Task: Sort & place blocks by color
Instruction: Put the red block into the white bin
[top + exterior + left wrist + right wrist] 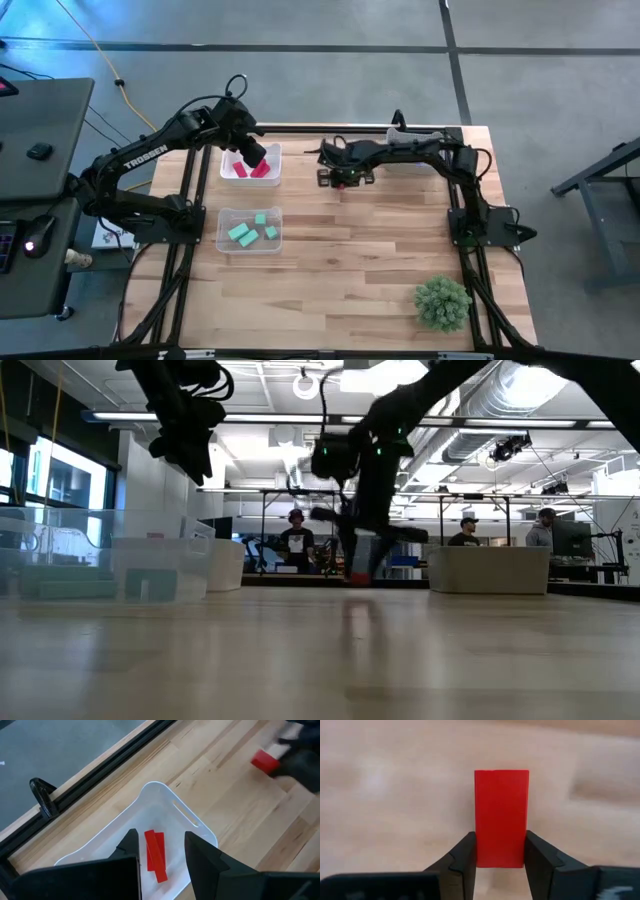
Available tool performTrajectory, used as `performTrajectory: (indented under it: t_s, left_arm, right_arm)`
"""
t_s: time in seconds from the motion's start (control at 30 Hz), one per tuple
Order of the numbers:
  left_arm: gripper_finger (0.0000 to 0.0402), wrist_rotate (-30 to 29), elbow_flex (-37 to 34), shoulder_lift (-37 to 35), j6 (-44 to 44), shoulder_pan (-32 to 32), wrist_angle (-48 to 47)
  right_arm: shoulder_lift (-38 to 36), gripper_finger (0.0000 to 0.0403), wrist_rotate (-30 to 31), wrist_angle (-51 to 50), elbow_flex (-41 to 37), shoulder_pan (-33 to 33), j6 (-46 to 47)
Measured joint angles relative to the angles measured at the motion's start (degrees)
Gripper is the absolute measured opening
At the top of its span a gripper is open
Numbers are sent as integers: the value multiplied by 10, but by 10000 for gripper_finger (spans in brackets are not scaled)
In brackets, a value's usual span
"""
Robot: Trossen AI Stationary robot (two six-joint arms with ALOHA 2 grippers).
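My right gripper is shut on a red block, near the table's middle toward the far edge. My left gripper is open and hovers above a white bin where two red bars lie side by side on its floor. The same red-block bin shows in the high view. Closer to the near edge, a second, clear bin holds four teal-green blocks. No purple blocks show. My right gripper pinches the red block's near end between its two fingers, one on each long side. The rest of the block sticks out forward past the fingertips. In the low view the block sits close above the tabletop; whether it touches the wood I cannot tell.
A third bin stands at the far right edge, partly behind the right arm. A green spiky plant ball sits near the right near corner. Bare wood fills the middle and near part of the table. People show in the room beyond.
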Motion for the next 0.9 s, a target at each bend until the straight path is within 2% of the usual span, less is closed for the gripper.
performTrajectory:
  t_s: [0.1, 0.5, 0.9]
  left_arm:
    - [72, 7, 0, 0, 0, 0, 0]
    - [72, 130, 0, 0, -58, -3, 0]
    - [72, 155, 0, 0, -172, -42, 0]
  right_arm:
    - [-18, 107, -1, 21, 0, 22, -19]
    - [-61, 107, 22, 145, 10, 101, -108]
    - [-61, 107, 37, 142, 119, 154, -281]
